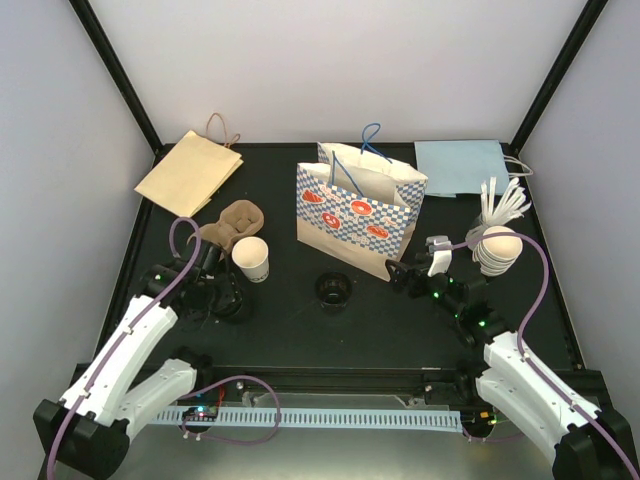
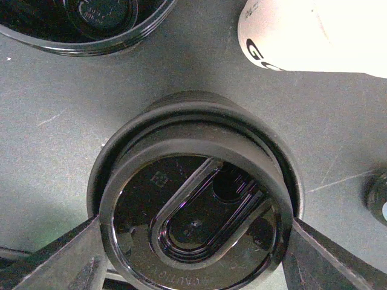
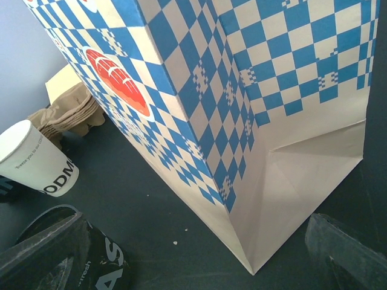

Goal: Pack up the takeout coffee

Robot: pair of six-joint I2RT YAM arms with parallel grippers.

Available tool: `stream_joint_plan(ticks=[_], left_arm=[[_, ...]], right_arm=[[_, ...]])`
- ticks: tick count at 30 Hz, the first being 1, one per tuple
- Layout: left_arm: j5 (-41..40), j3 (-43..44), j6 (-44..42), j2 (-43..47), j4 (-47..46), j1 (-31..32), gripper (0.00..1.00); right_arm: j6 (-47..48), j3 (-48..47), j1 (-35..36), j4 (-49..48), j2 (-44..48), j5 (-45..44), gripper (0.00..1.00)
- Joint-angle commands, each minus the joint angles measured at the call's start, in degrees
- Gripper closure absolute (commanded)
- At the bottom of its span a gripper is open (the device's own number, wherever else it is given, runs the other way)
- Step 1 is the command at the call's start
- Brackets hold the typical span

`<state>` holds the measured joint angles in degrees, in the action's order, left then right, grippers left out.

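1. Left gripper [image 2: 196, 244]: we list it as closed on a black lid [image 2: 199, 223], with one finger against each side of the rim. The lid sits flat, sip slot facing up, on top of a dark round stack on the table [image 1: 300, 330].

2. Paper cup [image 1: 252, 258]: we log it upright, just beyond the left gripper and apart from it. The lid is not on the cup.

3. Open black cup [image 2: 84, 24]: we note it at the top edge of the left wrist view, standing near the held lid.

4. Pulp cup carrier [image 1: 232, 222]: we place it behind the cup, close beside it.

5. Right gripper [image 3: 196, 266]: we record its jaws as wide and holding nothing. It is well above the table, pointing at the near bottom corner of the checkered bag [image 3: 254, 78].

6. The checkered bag stands upright and open at mid-table, right of the cup.

7. Flat brown bag [image 1: 190, 172] and pale blue bag [image 1: 462, 165]: we find both lying along the far edge.
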<state>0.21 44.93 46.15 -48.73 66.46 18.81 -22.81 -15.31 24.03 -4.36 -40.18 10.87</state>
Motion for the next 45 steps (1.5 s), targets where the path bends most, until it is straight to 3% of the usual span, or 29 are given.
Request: stream_joint_plan(ticks=[1,4,8,16,20,28,30,35,39,45], left_arm=[[0.5,4.9,-0.1,-0.7,2.7,0.3,0.35],[-1.8,2.0,-1.7,-1.4,0.7,0.1,0.35],[-0.5,4.2,-2.5,-5.0,2.5,0.1,0.35],[-1.1,4.9,-4.9,-6.4,2.3,0.0,0.35],[-0.9,5.0,-5.9,-6.4,2.5,0.0,0.35],[0.9,4.0,-6.8,-4.7,2.2,0.0,0.35],[1.4,3.6,-6.8,-4.3,1.9,0.0,0.35],[2.2,2.9,-6.9,-3.7,1.7,0.0,0.35],[2.1,2.8,-7.1,-3.6,1.7,0.0,0.35],[1.9,2.6,-7.6,-4.1,1.4,-0.1,0.35]], right_arm=[[0.7,0.0,0.2,-2.0,0.4,0.6,0.00],[1.9,0.1,0.3,-3.0,0.2,4.1,0.00],[3.2,-0.8,3.3,-3.7,-0.9,8.0,0.00],[10.5,-10.4,25.7,0.9,-8.5,-8.9,0.01],[13.7,-14.1,33.5,-0.3,-12.5,-14.3,0.00],[12.7,-24.0,34.9,0.7,-21.5,-18.0,0.00],[10.8,-26.4,34.9,1.2,-24.1,-19.2,0.05],[8.5,-35.2,34.9,8.6,-29.3,-9.5,0.10],[3.8,-38.4,35.1,6.9,-33.4,1.4,0.12],[-0.6,-41.9,39.9,5.4,-40.1,2.0,0.16]])
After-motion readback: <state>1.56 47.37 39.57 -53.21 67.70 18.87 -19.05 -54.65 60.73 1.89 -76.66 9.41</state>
